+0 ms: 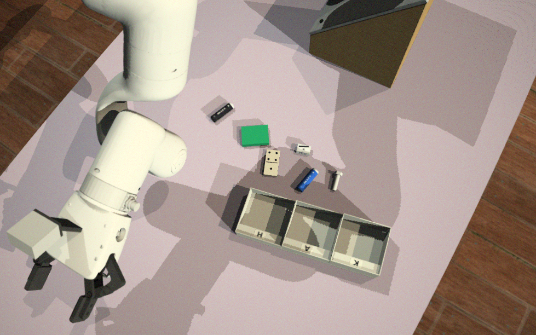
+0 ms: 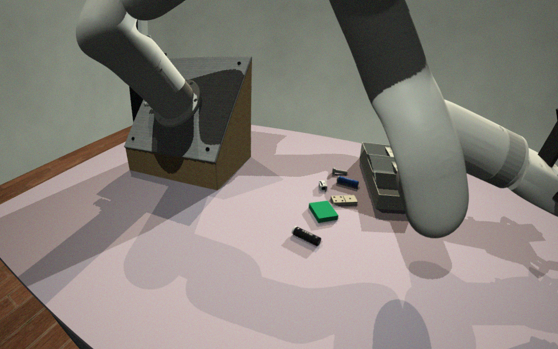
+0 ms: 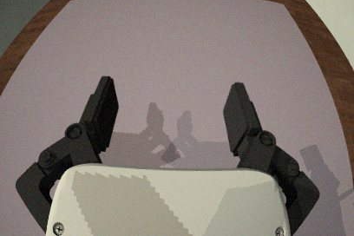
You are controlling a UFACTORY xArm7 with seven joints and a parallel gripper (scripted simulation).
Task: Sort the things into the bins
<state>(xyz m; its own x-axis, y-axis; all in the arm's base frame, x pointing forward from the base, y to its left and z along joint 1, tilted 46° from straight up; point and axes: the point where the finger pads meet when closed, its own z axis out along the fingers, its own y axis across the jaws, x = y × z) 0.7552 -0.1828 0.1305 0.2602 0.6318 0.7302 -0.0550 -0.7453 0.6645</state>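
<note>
The hand [image 1: 64, 292] hangs released and empty over the bench [image 1: 427, 137], well apart from the bin row – the domino [image 1: 271, 162], a game piece, lies just behind bin H, its long axis pointing roughly toward the bins.

Three bins [image 1: 236, 216], two batteries [image 1: 222, 112], one domino [image 1: 271, 162].
</note>
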